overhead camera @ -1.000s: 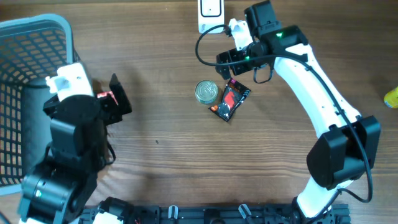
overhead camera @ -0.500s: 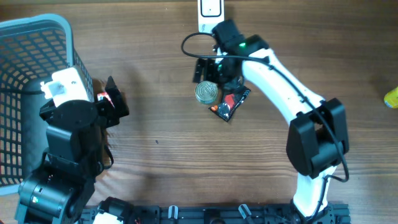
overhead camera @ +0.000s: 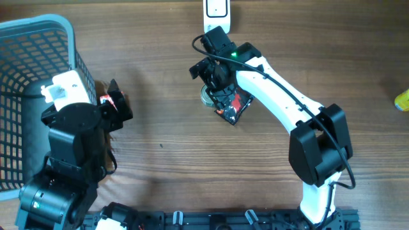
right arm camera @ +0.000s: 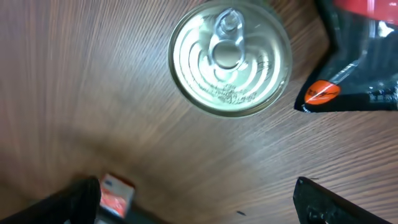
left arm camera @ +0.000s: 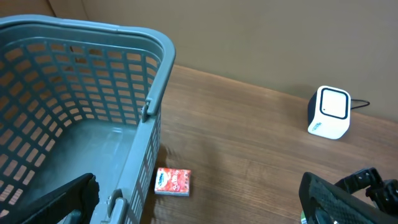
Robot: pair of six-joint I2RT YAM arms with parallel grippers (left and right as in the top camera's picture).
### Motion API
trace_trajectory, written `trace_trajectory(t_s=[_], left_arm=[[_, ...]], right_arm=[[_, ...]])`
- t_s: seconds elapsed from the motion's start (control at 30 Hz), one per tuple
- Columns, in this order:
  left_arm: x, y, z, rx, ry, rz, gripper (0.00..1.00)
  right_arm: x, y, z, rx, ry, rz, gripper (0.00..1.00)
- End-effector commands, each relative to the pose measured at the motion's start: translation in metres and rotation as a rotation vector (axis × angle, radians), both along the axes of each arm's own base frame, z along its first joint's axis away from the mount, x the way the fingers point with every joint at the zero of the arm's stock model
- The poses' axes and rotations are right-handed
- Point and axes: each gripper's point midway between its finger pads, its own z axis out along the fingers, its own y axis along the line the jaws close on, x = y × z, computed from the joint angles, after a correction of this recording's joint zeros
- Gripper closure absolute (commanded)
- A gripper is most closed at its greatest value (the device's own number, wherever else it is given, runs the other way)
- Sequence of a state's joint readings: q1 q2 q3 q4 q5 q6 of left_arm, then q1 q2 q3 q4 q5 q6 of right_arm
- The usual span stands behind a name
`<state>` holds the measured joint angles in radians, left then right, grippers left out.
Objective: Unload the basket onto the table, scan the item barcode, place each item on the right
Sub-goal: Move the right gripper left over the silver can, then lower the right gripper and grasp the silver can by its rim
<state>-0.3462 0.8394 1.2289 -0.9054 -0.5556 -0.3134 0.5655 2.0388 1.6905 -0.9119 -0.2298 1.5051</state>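
Right gripper (overhead camera: 211, 86) hangs above the can (right arm camera: 229, 59), jaws spread wide, seemingly to straddle it; the scanner (overhead camera: 216, 9) waits at twelve o'clock, left gripper (overhead camera: 120, 101) idles, spread too.

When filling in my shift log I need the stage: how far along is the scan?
Done: nothing visible; the can stands on the table, ungripped. In hand: the right gripper hovers open by the can. Left: grip it, carry it to the scanner, show its barcode. The left gripper is open by the basket.
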Motion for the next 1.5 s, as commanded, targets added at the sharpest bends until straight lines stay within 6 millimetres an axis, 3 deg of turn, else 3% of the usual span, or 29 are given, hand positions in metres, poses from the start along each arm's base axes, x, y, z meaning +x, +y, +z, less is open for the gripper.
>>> trace_trajectory(t_s=[0.0,0.23,0.37,0.7,1.23,1.47], left_arm=[[-0.001,0.001,0.003,-0.015,-0.013,0.016,0.00],[-0.002,0.002,0.001,-0.048,-0.013,0.034,0.00],[-0.003,0.002,-0.001,-0.044,-0.003,0.034,0.00],[-0.005,0.002,-0.003,-0.041,0.007,0.034,0.00],[-0.005,0.002,-0.004,-0.040,0.009,0.034,0.00],[-0.006,0.003,-0.006,-0.037,0.018,0.035,0.00]], right_arm=[[0.004,-0.011,-0.009,-0.063,0.018,-0.140,0.00],[-0.001,-0.005,-0.050,-0.080,0.101,-0.111,0.00],[-0.002,-0.001,-0.064,-0.070,0.125,-0.101,0.00],[0.022,-0.002,-0.064,-0.068,0.038,-0.138,0.00],[0.013,-0.010,-0.098,-0.126,0.106,-0.137,0.00],[0.023,-0.026,-0.101,-0.143,0.093,-0.127,0.00]])
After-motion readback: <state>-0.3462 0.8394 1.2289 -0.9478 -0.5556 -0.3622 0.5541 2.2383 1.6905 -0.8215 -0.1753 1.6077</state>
